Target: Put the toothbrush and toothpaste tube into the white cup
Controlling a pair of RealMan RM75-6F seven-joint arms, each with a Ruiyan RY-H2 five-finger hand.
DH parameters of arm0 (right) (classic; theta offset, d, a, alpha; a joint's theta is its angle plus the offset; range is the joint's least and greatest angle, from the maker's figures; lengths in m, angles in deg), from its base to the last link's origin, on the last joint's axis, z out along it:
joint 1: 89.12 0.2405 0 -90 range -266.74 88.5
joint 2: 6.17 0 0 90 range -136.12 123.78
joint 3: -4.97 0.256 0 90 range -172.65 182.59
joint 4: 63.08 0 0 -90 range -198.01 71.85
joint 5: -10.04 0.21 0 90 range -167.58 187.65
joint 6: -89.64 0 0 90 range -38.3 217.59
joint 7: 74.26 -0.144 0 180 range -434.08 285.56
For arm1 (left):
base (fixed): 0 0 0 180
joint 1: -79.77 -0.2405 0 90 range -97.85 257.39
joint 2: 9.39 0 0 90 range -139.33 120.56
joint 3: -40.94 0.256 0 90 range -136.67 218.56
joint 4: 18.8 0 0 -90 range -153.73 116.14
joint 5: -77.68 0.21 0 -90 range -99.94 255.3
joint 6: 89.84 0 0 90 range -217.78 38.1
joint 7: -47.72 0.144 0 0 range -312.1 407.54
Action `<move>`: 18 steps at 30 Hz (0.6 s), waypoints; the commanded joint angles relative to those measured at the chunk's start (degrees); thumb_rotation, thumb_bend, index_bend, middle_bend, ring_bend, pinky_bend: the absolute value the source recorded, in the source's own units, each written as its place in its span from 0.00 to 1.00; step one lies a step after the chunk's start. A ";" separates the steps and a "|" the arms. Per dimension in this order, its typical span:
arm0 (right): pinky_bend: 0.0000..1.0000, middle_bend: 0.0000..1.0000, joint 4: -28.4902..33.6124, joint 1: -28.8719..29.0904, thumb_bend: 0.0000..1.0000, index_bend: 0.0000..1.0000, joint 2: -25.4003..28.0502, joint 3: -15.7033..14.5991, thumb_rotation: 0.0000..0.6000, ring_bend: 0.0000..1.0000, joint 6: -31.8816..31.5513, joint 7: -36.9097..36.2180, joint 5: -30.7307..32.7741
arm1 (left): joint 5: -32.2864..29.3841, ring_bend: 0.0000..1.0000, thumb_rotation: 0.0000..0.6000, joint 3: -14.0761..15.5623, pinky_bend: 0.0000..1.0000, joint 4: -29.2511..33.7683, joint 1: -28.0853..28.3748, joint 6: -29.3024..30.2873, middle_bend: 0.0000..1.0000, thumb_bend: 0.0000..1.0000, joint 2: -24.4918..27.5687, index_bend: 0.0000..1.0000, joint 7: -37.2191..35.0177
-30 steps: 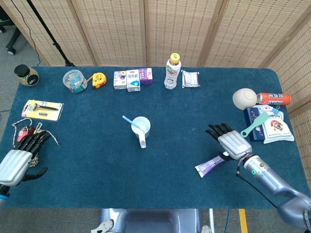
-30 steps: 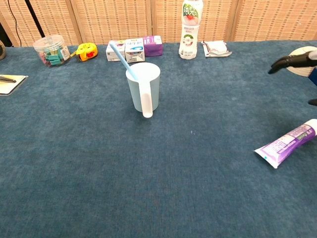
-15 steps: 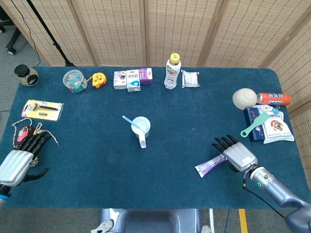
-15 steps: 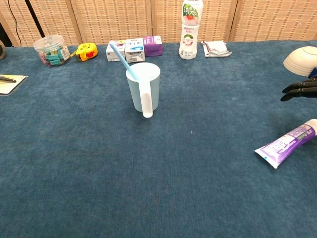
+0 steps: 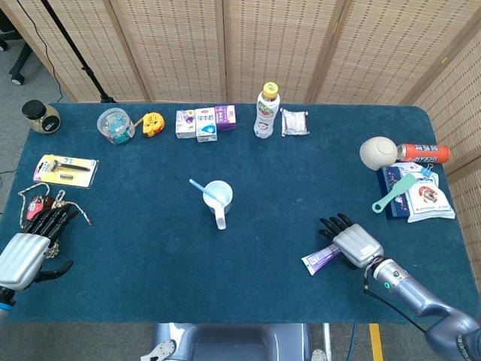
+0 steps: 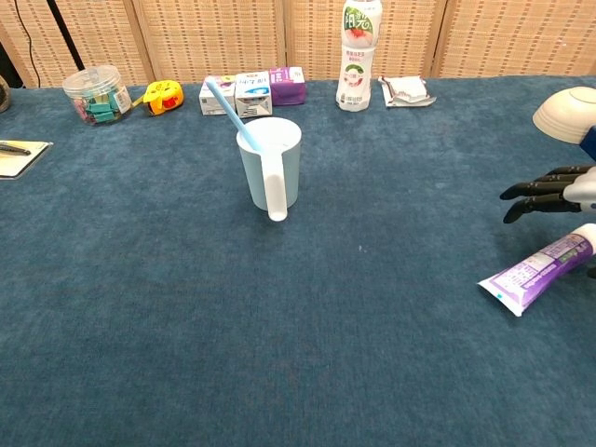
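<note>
The white cup [image 5: 219, 196] [image 6: 271, 164] stands mid-table with its handle toward me. A blue toothbrush [image 5: 201, 188] [image 6: 224, 100] leans inside it, sticking out up and to the left. The purple toothpaste tube [image 5: 321, 258] [image 6: 537, 271] lies flat at the front right. My right hand [image 5: 351, 241] [image 6: 551, 192] hovers over the tube's far end, fingers spread and holding nothing. My left hand [image 5: 30, 242] hovers at the front left edge, fingers apart and empty; it shows only in the head view.
Along the back stand a clip jar [image 5: 116, 125], a tape measure [image 5: 152, 122], small boxes [image 5: 204, 121], a bottle [image 5: 265, 110] and a packet [image 5: 294, 122]. A bowl [image 5: 377, 152], can [image 5: 423, 153] and packets [image 5: 417, 194] fill the right side. A razor pack [image 5: 66, 170] and a red item with a rope cord lie left.
My right hand has come down and toward the front, from beyond the toothpaste tube to over its right end. The cup, toothbrush, tube and left hand have not moved.
</note>
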 commanded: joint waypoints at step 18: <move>0.23 0.14 -8.18 -0.26 0.34 0.31 -7.02 -2.63 1.00 0.04 -5.50 -8.80 -6.04 | -0.53 0.00 1.00 0.01 0.00 0.35 0.29 -0.82 0.00 0.24 -0.35 0.00 1.17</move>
